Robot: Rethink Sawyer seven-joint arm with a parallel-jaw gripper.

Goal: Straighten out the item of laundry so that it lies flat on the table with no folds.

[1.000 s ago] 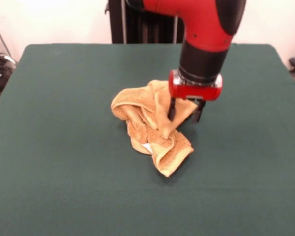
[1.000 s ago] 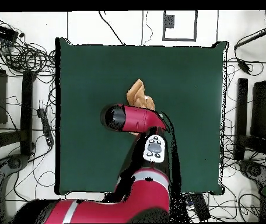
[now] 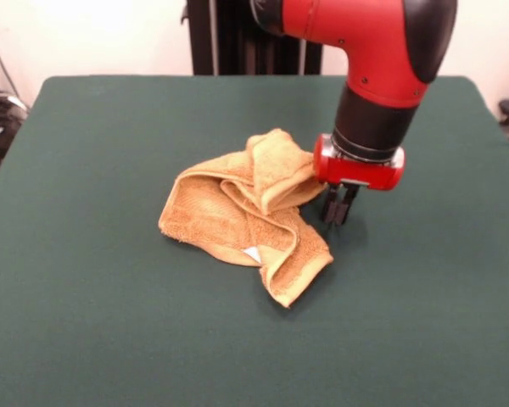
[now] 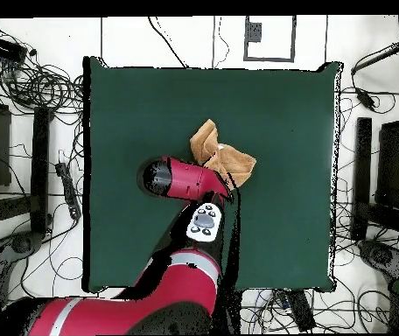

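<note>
The orange-tan towel (image 3: 237, 212) lies crumpled in the middle of the green table (image 3: 93, 322), with several folds and one flap turned up at its far side. Its small white label (image 3: 254, 253) shows near the front. My gripper (image 3: 339, 208) stands upright just beside the towel's right edge, tips near the cloth, fingers close together; I see no towel between them. In the overhead view the towel (image 4: 227, 159) shows partly beside my red arm (image 4: 190, 179), which hides the gripper.
The table (image 4: 282, 105) reaches far past the towel on all sides. Cables and equipment (image 4: 28, 87) lie on the floor around it. The black pedestal (image 3: 237, 38) stands behind the far edge.
My gripper moved right, off the towel fold it straddled, and its fingers closed. The towel has spread out to the left and lies wider.
</note>
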